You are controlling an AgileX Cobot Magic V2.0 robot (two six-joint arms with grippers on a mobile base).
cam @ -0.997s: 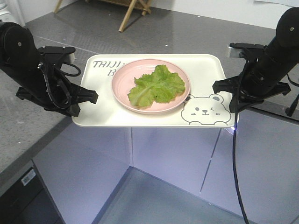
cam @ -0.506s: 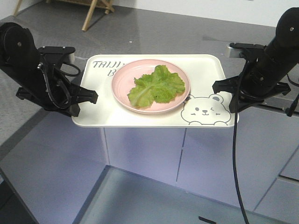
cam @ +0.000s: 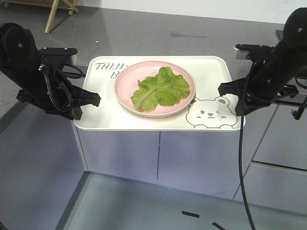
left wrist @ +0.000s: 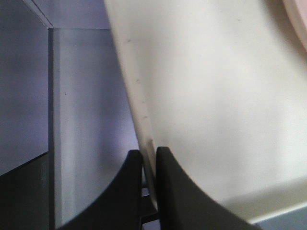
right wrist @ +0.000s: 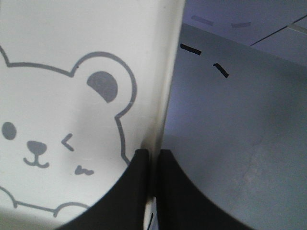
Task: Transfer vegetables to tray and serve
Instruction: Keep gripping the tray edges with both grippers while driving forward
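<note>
The vegetables (cam: 160, 88) lie as one loose, crinkly bunch in the middle of the pink plate (cam: 125, 81). I judge them featherlight and limp, nothing that needs gripping now, though they could slide or flutter if I tilt. The plate looks smooth and probably slick on its base. It sits on the tray (cam: 211, 72) a little toward 11 o'clock of centre, covering part of the lettering at 10 o'clock, with the bear face at 5 o'clock. The tray seems stiff, thin-rimmed and light, so the rim is the place to hold. My left gripper (cam: 88, 101) pinches the rim at about 8 o'clock and my right gripper (cam: 228, 92) at about 3 o'clock, both jaws closed tight on the edge. The tray hangs clear of the cabinet fronts (cam: 192, 153) below, so keeping it level matters most.
</note>
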